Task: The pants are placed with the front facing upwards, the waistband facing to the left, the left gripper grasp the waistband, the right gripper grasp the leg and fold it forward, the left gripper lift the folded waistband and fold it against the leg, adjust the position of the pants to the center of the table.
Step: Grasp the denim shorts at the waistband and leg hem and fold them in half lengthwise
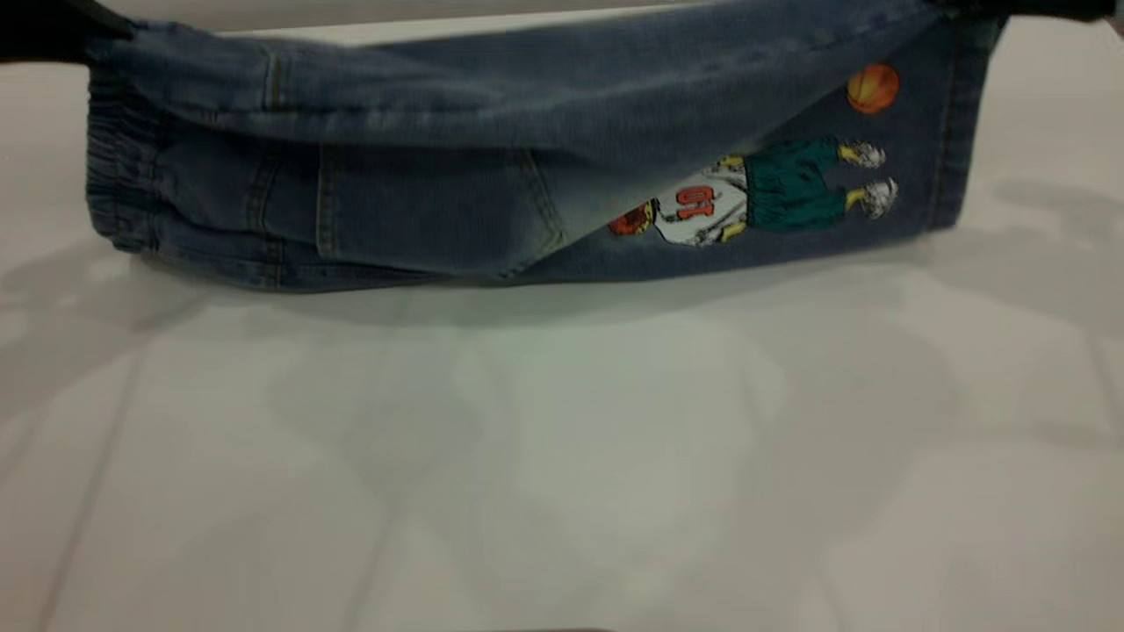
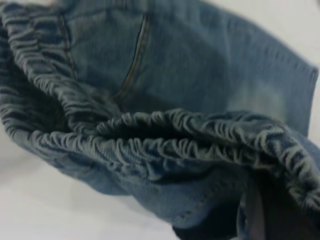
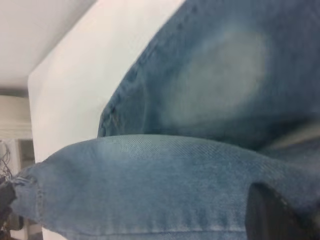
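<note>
The blue denim pants (image 1: 492, 132) hang in a long fold, held up at both top corners, with the lower edge resting on the white table (image 1: 562, 456). At the top left corner my left gripper (image 1: 83, 39) is shut on the ruched waistband (image 1: 118, 167); in its wrist view the gathered waistband (image 2: 165, 145) bunches over a dark finger (image 2: 267, 210). My right gripper (image 1: 975, 10) grips the leg (image 1: 878, 202) at its hem, top right. The basketball player print (image 1: 755, 193) and a back pocket (image 1: 430, 206) face the camera. One black finger (image 3: 272, 217) presses on the folded leg (image 3: 150, 185).
White tabletop stretches in front of the pants, marked only by soft shadows. In the right wrist view a pale knee patch (image 3: 220, 75) shows on the lower layer, and the table's far edge (image 3: 65, 55) meets a wall.
</note>
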`<state>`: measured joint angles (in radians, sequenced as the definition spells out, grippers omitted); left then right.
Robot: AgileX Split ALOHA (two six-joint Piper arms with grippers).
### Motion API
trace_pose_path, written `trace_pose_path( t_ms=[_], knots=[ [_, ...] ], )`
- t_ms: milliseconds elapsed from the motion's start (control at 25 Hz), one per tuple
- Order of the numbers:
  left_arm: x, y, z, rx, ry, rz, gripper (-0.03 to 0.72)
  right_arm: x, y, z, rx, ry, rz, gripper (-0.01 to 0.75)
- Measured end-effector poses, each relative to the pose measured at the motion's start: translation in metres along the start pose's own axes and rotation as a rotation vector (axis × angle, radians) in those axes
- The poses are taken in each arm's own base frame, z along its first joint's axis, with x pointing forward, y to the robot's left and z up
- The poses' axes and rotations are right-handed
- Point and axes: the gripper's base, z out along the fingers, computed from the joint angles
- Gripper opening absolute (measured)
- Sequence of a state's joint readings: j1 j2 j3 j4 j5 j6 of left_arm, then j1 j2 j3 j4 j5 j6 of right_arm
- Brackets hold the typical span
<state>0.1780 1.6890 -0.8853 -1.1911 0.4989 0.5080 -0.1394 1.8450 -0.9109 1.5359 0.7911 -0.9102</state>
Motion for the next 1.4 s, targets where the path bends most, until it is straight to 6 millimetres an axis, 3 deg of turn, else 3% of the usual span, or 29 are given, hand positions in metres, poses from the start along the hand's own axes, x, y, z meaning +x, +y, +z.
trace_pose_path(
  t_ms=[280,720,1080,1400],
  knots=[
    [-0.008,0.003,0.004,-0.004,-0.084,-0.085,0.076,-0.021,-0.003,0.04,-0.006,0.033,-0.005,0.019],
    [-0.011,0.039,0.059,-0.029,-0.099,-0.4,0.076,-0.052,-0.001,0.087,-0.019,0.012,0.008,0.019],
    [-0.032,0.042,0.085,-0.029,-0.123,-0.415,0.077,-0.077,-0.014,0.118,-0.033,-0.01,0.033,0.019],
    [-0.032,0.056,0.103,-0.075,-0.113,-0.423,0.08,-0.087,-0.028,0.141,-0.036,-0.011,0.031,0.042]
  ],
)
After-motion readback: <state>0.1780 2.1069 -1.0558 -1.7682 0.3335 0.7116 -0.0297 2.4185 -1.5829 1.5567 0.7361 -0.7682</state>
